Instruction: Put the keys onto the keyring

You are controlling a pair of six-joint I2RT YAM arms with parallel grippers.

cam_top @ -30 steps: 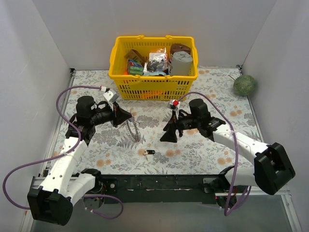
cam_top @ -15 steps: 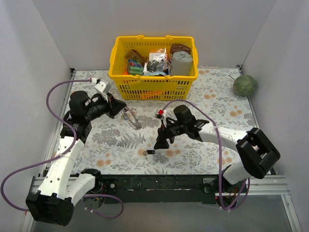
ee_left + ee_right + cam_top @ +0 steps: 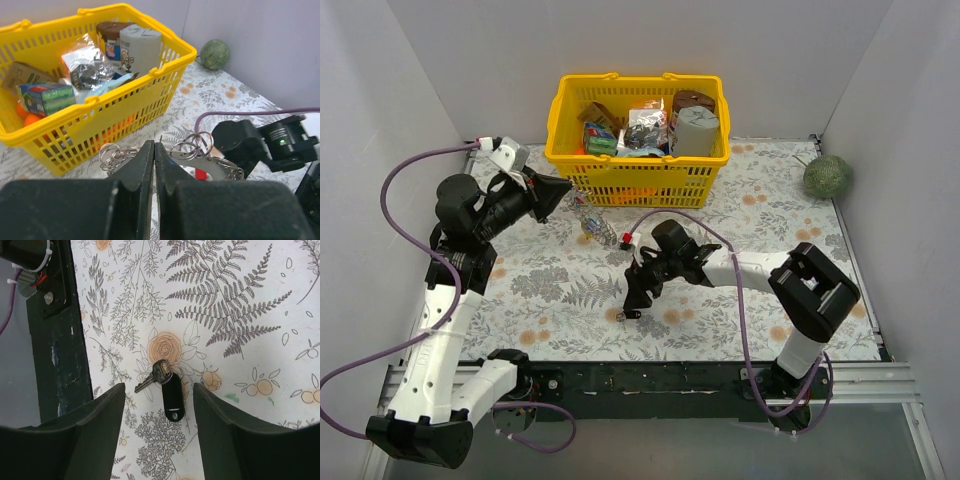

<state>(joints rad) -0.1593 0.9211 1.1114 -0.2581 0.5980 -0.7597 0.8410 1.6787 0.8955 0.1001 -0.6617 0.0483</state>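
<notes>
At the near edge of the worktop (image 3: 770, 190) I record one key (image 3: 170, 396) with a black head, lying flat on the floral cover. The right tool (image 3: 632, 300) hangs directly over it with its fingers apart, one on each side of the key, neither touching it. The left tool (image 3: 154, 146) is raised beside the yellow basket (image 3: 638, 178), its fingers clamped on the keyring (image 3: 592, 226), which hangs from them with small rings bunched along it. Key and keyring lie well apart.
</notes>
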